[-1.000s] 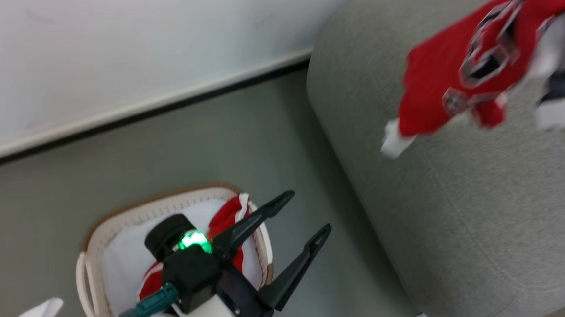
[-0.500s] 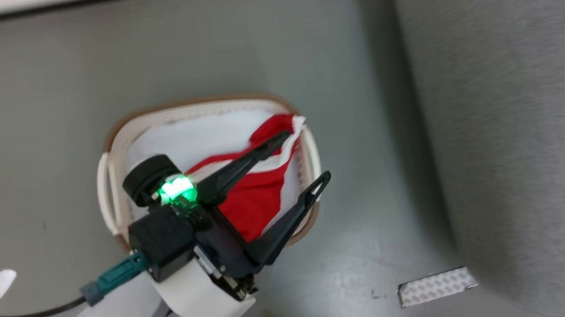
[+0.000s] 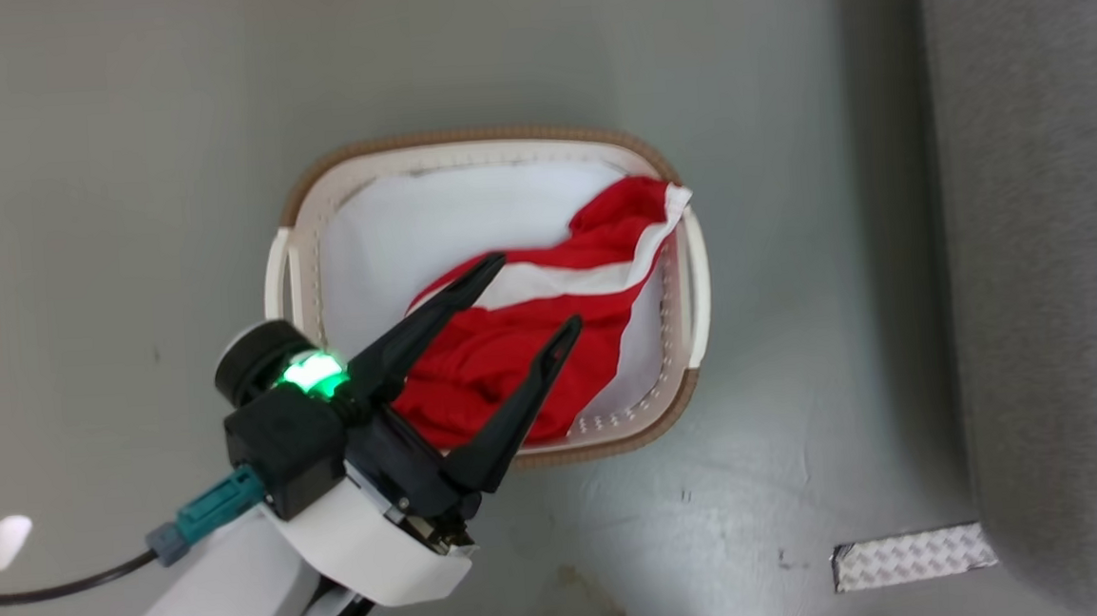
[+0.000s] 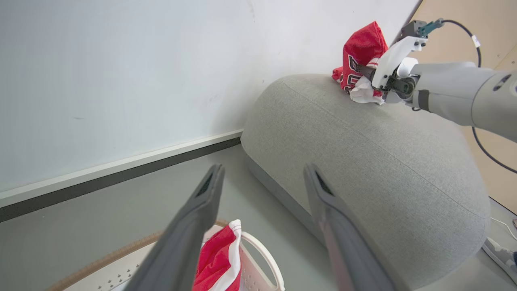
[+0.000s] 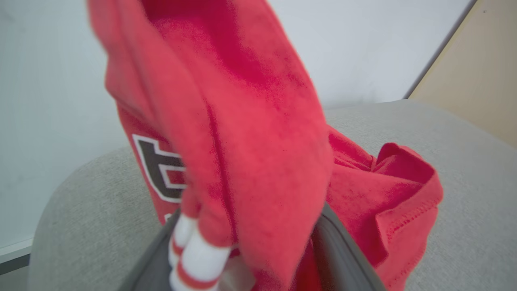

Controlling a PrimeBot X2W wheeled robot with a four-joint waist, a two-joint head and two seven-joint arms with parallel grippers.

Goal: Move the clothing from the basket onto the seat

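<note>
Red jersey [image 3: 592, 239] lay in the basket [image 3: 472, 139] on the floor, beneath the left gripper [image 3: 536, 292], whose fingers were spread and empty. To the right stood the grey sofa [image 3: 1048, 220]. On its top, a second jersey [image 4: 361, 44] hung between the parted fingers of the right gripper [image 4: 361, 74].

White forearm [image 3: 223, 595], black wrist block [image 3: 286, 453], green light [image 3: 312, 372] — long dark jaws.
</note>
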